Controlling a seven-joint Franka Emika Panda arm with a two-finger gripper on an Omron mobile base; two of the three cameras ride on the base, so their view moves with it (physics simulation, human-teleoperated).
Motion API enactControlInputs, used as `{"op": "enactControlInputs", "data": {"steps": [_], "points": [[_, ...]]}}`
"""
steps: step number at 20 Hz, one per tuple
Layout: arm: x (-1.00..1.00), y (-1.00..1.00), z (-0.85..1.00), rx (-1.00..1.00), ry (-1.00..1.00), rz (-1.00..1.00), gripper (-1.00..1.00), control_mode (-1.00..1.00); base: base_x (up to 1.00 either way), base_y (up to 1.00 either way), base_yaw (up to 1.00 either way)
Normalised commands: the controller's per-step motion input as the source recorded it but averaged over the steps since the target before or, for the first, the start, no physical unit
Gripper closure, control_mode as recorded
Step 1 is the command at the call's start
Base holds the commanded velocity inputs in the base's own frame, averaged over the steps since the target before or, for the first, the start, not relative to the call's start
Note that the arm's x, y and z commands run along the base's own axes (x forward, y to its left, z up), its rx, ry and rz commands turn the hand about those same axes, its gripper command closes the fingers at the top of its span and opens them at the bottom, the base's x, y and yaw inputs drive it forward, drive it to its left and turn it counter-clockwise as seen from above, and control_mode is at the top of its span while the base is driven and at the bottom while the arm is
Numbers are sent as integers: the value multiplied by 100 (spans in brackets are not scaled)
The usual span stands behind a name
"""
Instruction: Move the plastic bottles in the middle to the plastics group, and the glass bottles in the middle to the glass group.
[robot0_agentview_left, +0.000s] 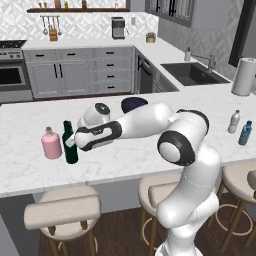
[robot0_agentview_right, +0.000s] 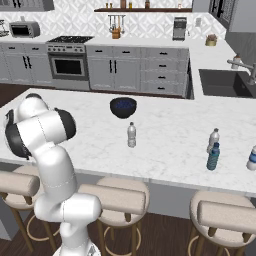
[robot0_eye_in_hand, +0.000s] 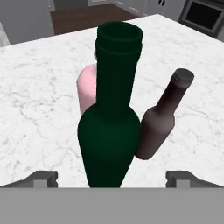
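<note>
Upright, green bottle (robot0_eye_in_hand: 109, 131) neck upward, beside pink flask (robot0_eye_in_hand: 86, 87), tool (robot0_eye_in_hand: 111, 177) spread

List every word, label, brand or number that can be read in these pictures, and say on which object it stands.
None can be read: the green bottle, pink flask, brown bottle and blue bottle carry no readable label.
The clear bottle shows a pale band, too small to tell whether it bears text.

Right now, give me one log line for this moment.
gripper: open, astride green bottle | green bottle: upright on counter, beside pink flask and brown bottle | blue bottle: beside clear bottle
</note>
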Motion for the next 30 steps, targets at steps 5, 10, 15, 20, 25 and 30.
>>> {"op": "enactControlInputs", "data": {"steps": [5, 10, 15, 20, 25, 30], "points": [[-23, -18, 6, 1, 0, 0, -100, -100, 0, 0, 0], [-49, -55, 9, 5, -2, -4, -100, -100, 0, 0, 0], [-28, -78, 32, 2, 0, -12, -100, -100, 0, 0, 0], [-1, -90, 42, 0, 3, -19, -100, -100, 0, 0, 0], [4, -93, 40, 0, 11, -26, -100, -100, 0, 0, 0], [32, -98, 13, -6, 16, -37, -100, -100, 0, 0, 0]]}}
